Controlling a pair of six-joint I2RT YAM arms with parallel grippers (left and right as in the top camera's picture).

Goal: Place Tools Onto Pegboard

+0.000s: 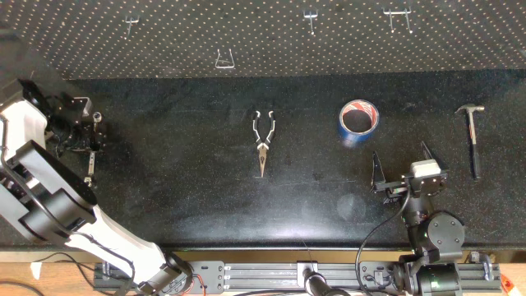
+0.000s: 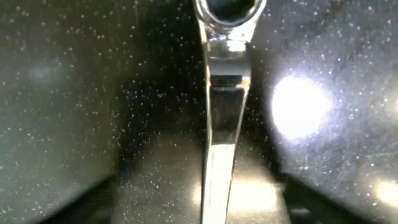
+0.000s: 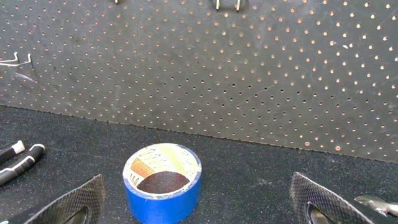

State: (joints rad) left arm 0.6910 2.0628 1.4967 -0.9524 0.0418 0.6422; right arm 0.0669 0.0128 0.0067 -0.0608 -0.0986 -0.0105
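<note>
A shiny metal wrench (image 2: 224,124) lies on the black table, its ring end away from the camera, between the two spread fingers of my left gripper (image 2: 202,208). That gripper (image 1: 85,140) is open and low over the wrench (image 1: 89,167) at the far left. My right gripper (image 1: 403,168) stands open near the front right, nothing between its fingers (image 3: 74,202). A blue tape roll (image 3: 163,183) stands just ahead of it (image 1: 359,121). Pliers (image 1: 263,140) lie at the table's middle and a hammer (image 1: 472,136) at the right.
The pegboard (image 1: 263,37) rises along the back with several metal hooks, such as one hook (image 1: 223,59) low at centre-left and another hook (image 1: 310,18) higher up. Pliers handles (image 3: 18,158) and the hammer head (image 3: 376,202) flank the right gripper's view.
</note>
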